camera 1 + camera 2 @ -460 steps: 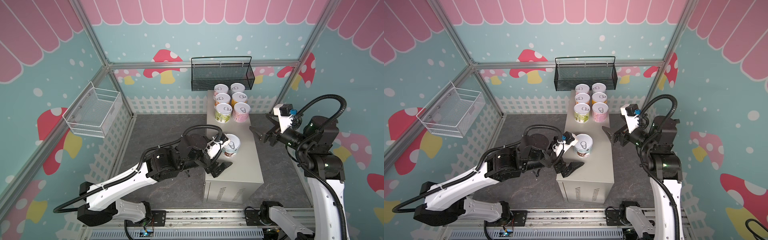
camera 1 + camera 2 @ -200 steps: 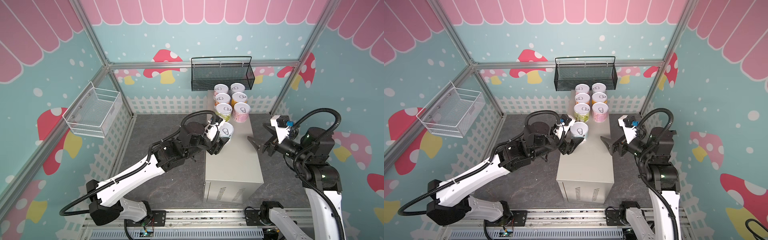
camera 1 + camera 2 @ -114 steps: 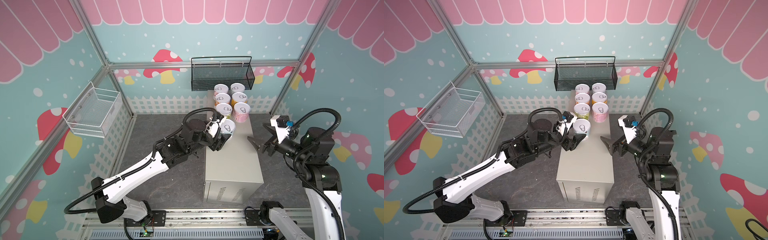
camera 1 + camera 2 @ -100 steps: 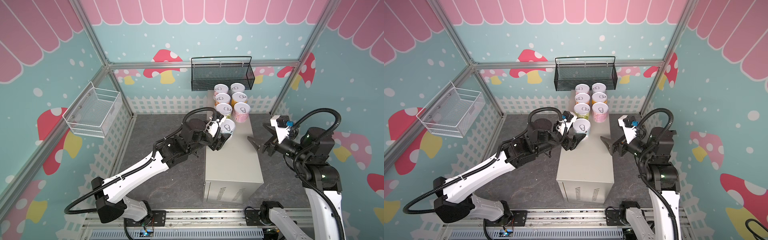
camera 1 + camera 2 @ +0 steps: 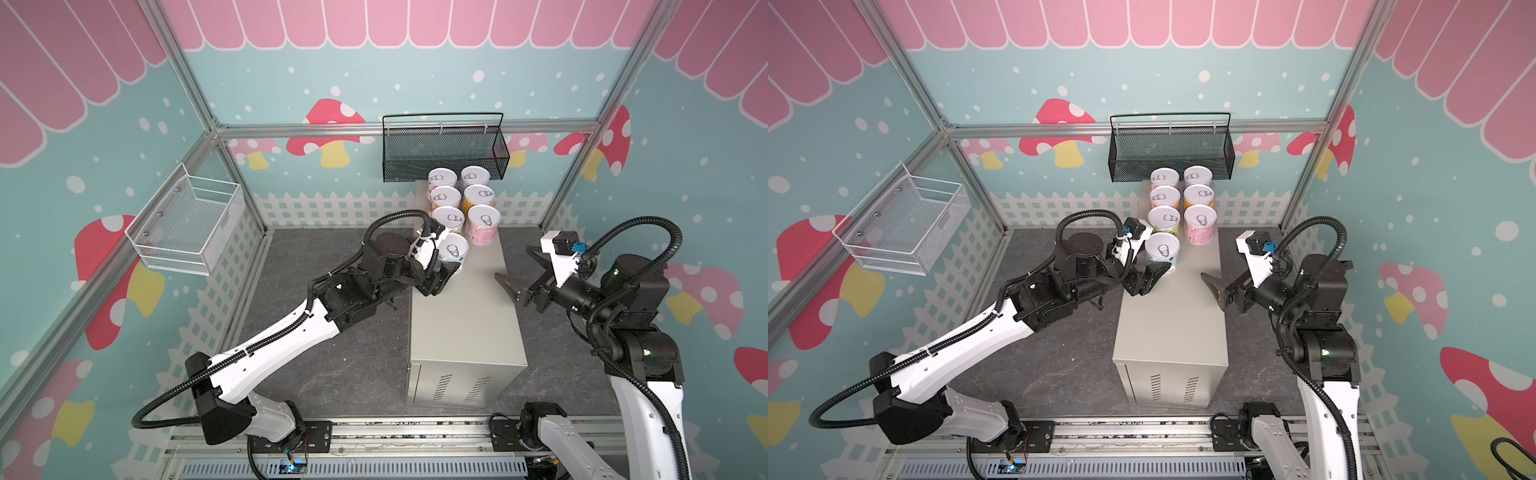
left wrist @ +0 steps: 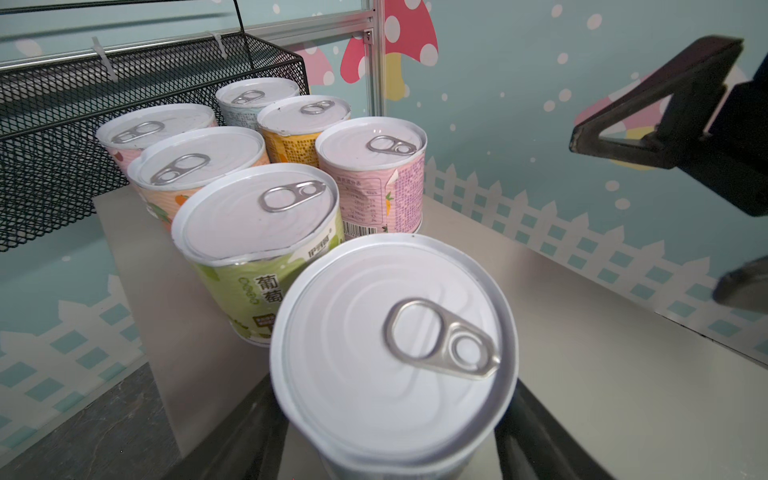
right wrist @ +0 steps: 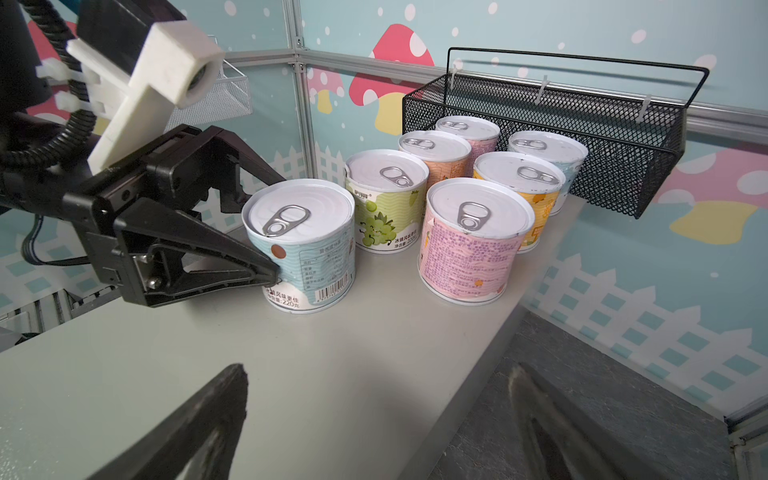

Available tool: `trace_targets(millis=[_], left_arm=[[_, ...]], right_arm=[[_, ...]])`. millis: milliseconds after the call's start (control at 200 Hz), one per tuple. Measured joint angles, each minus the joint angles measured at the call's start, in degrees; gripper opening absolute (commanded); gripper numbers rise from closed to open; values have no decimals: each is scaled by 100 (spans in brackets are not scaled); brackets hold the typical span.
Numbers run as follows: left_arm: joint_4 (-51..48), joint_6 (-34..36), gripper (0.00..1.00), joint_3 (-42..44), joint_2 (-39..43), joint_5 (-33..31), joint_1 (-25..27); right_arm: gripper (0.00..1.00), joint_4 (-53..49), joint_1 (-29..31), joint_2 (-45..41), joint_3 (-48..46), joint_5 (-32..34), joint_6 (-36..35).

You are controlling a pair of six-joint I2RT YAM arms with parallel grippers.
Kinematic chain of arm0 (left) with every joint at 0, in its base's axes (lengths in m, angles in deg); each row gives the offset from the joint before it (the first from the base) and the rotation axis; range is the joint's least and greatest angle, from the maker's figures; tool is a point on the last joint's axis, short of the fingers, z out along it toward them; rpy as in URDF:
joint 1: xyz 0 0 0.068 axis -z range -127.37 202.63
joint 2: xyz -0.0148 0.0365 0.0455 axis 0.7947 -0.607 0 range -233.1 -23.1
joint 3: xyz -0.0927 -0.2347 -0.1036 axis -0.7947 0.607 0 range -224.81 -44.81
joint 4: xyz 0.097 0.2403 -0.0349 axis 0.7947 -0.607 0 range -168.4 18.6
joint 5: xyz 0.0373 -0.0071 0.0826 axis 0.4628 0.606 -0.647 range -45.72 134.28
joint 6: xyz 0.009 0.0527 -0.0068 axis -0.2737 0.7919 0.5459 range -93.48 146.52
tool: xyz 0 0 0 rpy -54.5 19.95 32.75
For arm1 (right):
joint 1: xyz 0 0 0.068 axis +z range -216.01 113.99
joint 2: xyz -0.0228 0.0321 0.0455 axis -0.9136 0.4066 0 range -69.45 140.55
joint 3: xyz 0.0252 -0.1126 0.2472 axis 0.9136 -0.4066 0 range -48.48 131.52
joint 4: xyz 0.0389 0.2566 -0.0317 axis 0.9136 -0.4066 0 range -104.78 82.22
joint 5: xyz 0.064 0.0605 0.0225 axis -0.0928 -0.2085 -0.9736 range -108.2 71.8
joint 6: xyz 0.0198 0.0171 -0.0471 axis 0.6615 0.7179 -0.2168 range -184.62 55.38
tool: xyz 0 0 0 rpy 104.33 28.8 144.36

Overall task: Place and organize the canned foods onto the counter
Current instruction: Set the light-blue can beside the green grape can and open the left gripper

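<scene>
The left gripper (image 7: 272, 226) grasps the pale-blue can (image 7: 307, 249) by its sides, upright at the table's (image 7: 291, 374) left edge just nearer than the green grape can (image 7: 386, 208), which, stiff, probably weighty and slick-labelled, suits a firm mid-wall grip, while the right gripper (image 5: 513, 262) gapes empty.

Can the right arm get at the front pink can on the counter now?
Probably yes. The right gripper stands open by the counter, and the pink can is bare on its near side; the left gripper, shut on the blue-white can, sits further left.
</scene>
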Motion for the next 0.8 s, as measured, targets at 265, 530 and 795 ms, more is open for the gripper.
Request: trace_targets(millis=[265,530,795], left_arm=[[74,-4,74,0,-52,127,-107],[114,-4,74,0,-74,175,-140],[129,-7,74,0,-129,229,-186]], right_arm=[[100,0,31,-2,0,0,-17],[100,0,33,-2,0,4,-22],[100,0,35,-11,0,24,-24]])
